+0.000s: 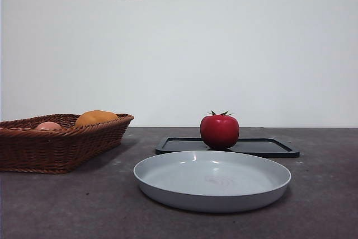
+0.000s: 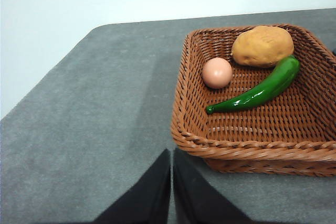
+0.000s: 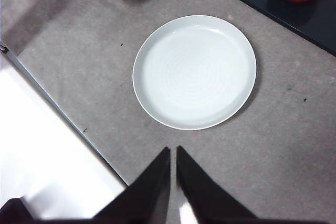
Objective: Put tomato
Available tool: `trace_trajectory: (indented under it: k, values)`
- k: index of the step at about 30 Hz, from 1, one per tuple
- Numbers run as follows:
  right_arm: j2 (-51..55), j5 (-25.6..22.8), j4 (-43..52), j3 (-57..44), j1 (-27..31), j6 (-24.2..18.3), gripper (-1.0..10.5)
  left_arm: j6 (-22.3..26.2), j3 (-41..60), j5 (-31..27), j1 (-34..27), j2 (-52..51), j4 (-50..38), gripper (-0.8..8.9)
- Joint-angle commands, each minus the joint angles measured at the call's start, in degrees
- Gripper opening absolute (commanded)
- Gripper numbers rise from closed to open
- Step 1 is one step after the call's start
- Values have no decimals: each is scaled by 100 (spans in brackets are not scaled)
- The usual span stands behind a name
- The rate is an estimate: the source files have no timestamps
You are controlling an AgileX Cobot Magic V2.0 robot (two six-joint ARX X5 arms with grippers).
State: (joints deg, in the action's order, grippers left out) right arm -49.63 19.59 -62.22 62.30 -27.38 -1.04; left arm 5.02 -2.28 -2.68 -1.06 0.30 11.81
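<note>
**Tomato on the black tray, both grippers closed and empty**

Front view: a red tomato (image 1: 219, 131) sits on a black tray (image 1: 274, 147), behind a grey plate (image 1: 168, 180). A wicker basket (image 1: 56, 146) stands to the left.

Left wrist view: the left gripper (image 2: 171, 182), jaws together and holding nothing, hangs near the basket, which holds a green pepper (image 2: 260, 90), a potato (image 2: 262, 45) and a small pink fruit (image 2: 217, 72).

Right wrist view: the right gripper (image 3: 173, 177), jaws together and empty, hangs beside the plate.

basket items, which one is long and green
The green pepper: long, curved and glossy, it lies across the wicker basket. The orange-yellow fruit and the small pink fruit beside it are both rounded.
</note>
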Motion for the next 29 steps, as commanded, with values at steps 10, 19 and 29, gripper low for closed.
trace_trajectory:
  k: [10,19,29]
  values:
    - [-39,31,68,42,-35,57,9,-35,52,-11,-7,-13,192,8]
    - [-42,31,68,42,-35,57,9,-35,52,-11,-7,-13,192,8]
    - [315,-170,415,-9,332,-435,9,-35,52,-11,-7,-13,192,8]
